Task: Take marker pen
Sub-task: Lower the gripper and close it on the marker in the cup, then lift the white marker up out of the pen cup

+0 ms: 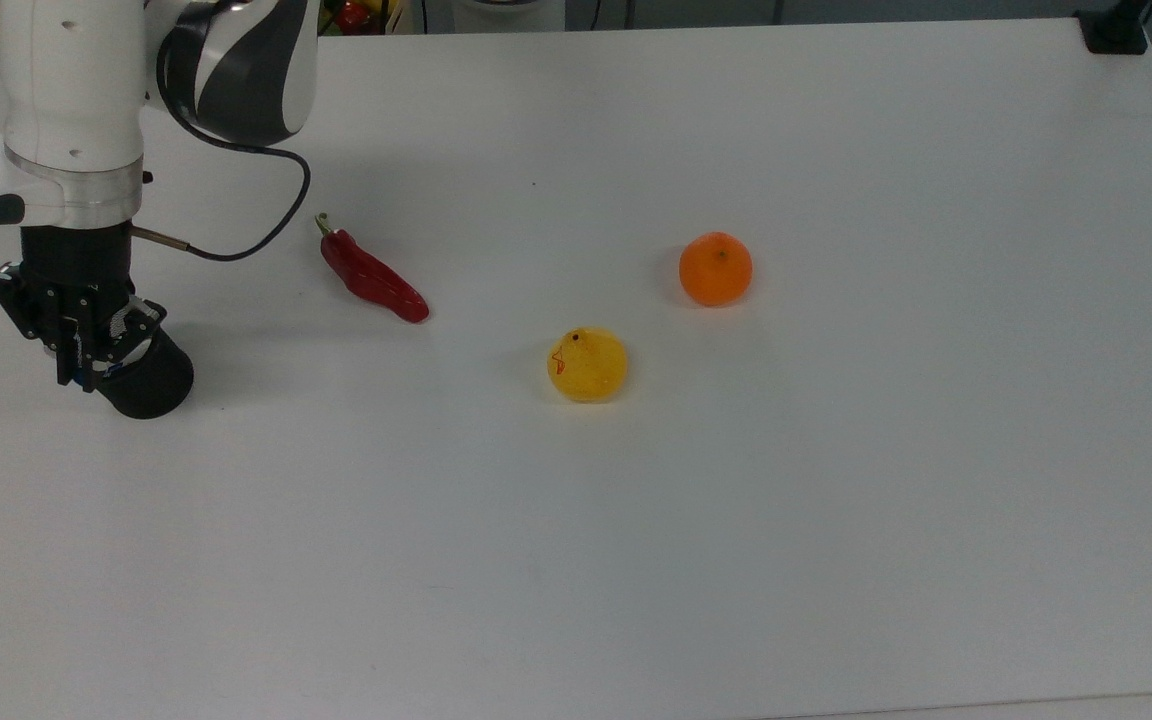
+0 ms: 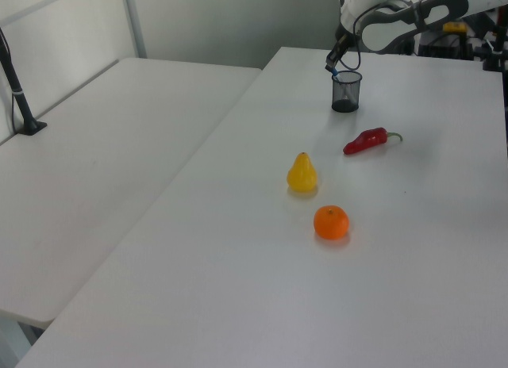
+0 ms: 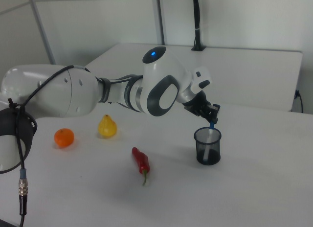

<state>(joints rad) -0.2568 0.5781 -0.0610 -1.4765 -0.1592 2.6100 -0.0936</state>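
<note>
White rounded arm (image 3: pixel 73 92), dark grey joint, blue light, black cable; black tool (image 1: pixel 76 340), apparently.
</note>
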